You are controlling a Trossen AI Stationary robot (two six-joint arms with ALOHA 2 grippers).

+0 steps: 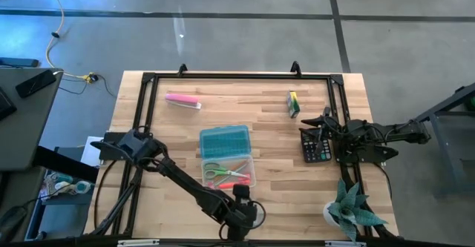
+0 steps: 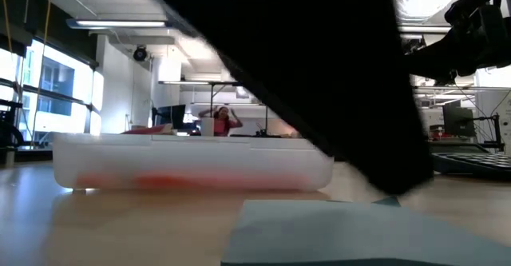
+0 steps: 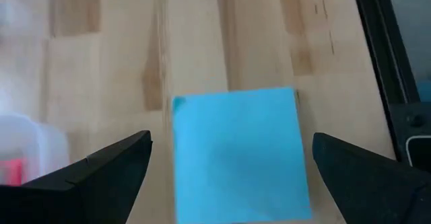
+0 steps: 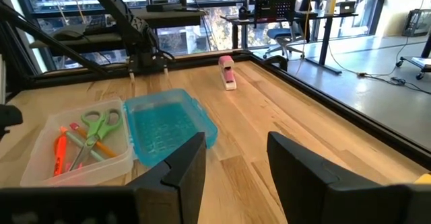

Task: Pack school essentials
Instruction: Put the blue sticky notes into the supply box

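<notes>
Note pad (image 3: 239, 157), light blue and square, lies flat on the desk (image 1: 274, 139) near its front edge, between the 2 spread fingers of the left pincer (image 3: 229, 173). Scissors (image 4: 94, 130) lie in the clear box (image 4: 40, 177). Right pincer (image 4: 236, 167) hangs parted, empty.

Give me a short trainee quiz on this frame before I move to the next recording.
1. True or false: the green-handled scissors lie inside the clear case.
2. What lies on the table between the open fingers of the left gripper?
A. a pink stapler
B. the light-blue note pad
C. a potted plant
3. Which gripper hangs by the calculator?

Key
1. True.
2. B.
3. The right gripper, its fingers open and empty.
</notes>
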